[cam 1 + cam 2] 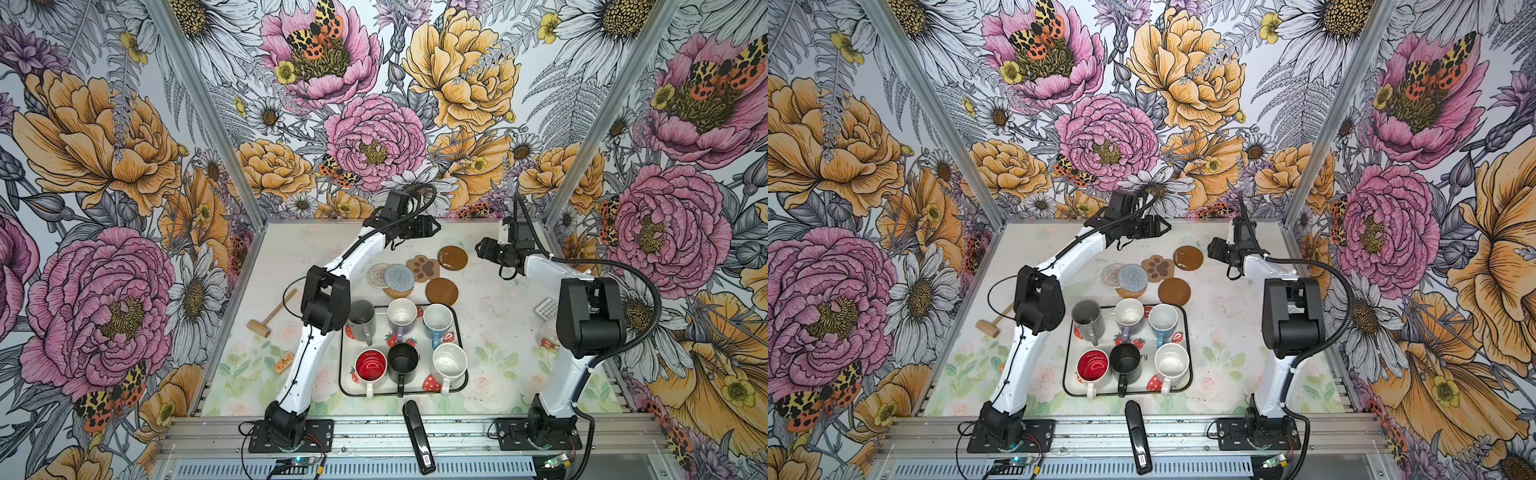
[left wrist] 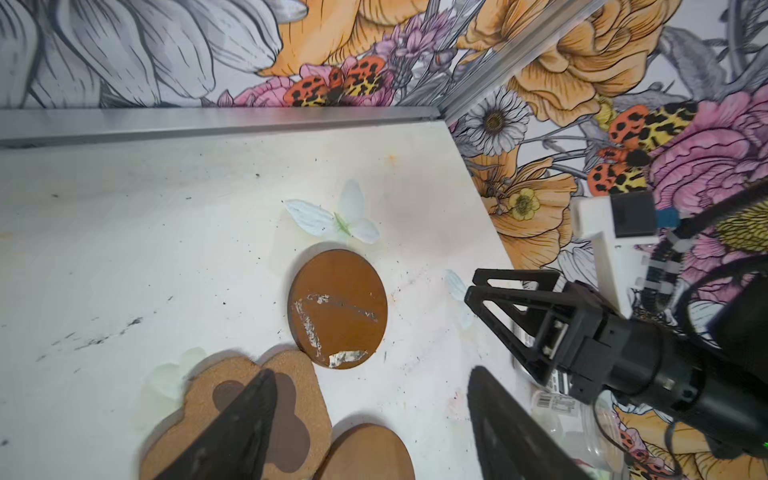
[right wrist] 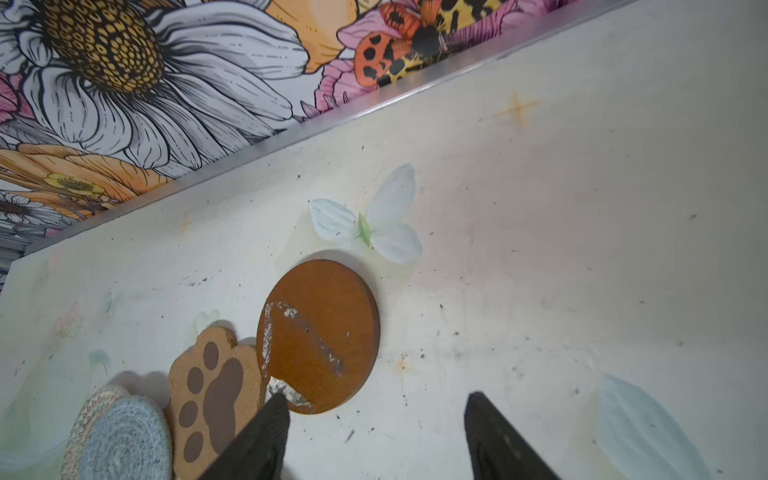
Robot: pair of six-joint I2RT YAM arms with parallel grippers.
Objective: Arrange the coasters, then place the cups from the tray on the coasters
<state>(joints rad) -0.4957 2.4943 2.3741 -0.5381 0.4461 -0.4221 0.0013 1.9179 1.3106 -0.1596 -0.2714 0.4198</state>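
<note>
Collision risk over the brown disc (image 1: 452,257)
Left fingers (image 2: 232,424) and right fingers (image 3: 498,444), spread and empty, both aim there.

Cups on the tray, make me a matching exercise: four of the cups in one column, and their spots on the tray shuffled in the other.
Cups: 1 grey cup; 2 black cup; 3 light blue cup; 4 red-inside cup.
Spots on the tray, in a top view, far meaning upper: A near row, middle; B far row, left; C near row, left; D far row, right.
Pairs: 1-B, 2-A, 3-D, 4-C.
</note>
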